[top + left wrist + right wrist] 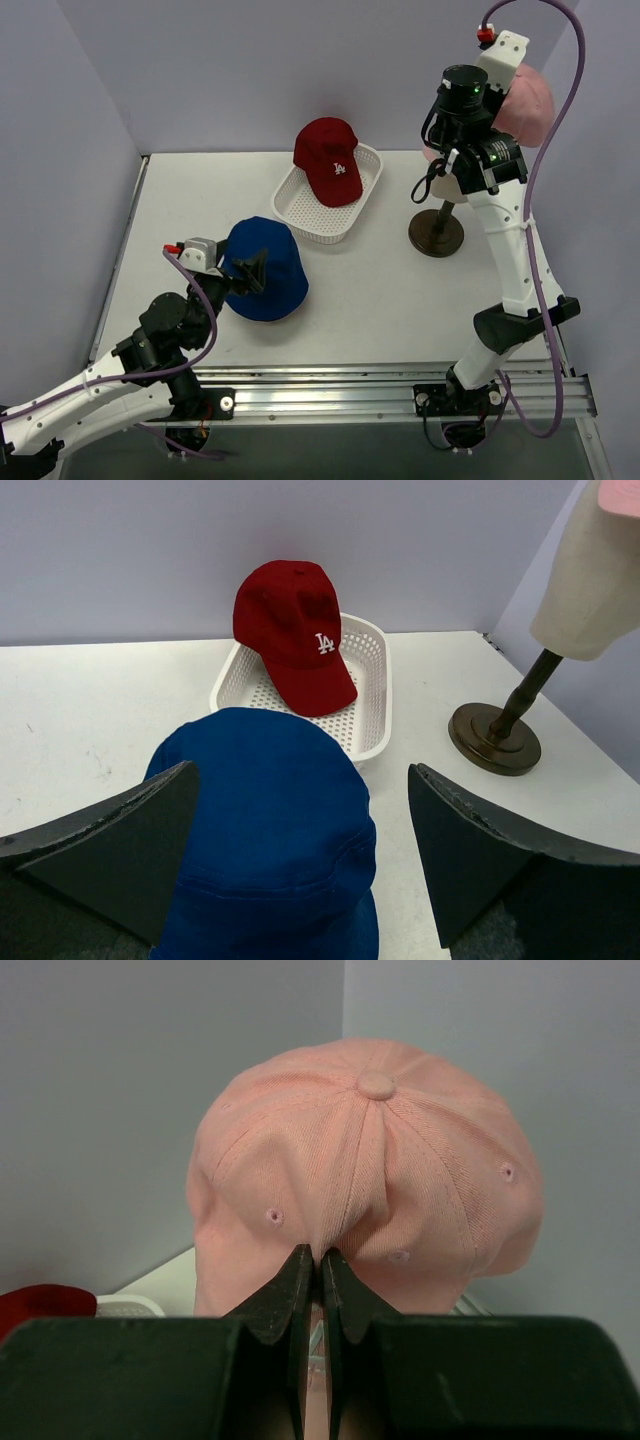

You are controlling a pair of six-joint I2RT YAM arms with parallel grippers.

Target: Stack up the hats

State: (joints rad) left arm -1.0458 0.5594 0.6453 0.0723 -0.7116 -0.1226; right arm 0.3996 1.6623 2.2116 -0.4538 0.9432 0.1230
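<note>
The royal-blue bucket hat [270, 275] lies on the table at the front left. My left gripper [252, 272] is open just over its near side. In the left wrist view the hat [265, 820] lies between the two spread fingers [130, 850]. The dark red cap [328, 160] with the white LA logo rests in the white basket [300, 215]; it also shows in the left wrist view [295, 630]. My right gripper [320, 1260] is raised at the back right, shut on a fold of the pale pink cap [370, 1160], which sits at the top of the mannequin head [595, 580].
The mannequin's brown stand [436, 235] is on the table right of the basket [370, 700]. The right arm leans over the stand. Grey walls close in the back and both sides. A metal rail [400, 385] runs along the near edge.
</note>
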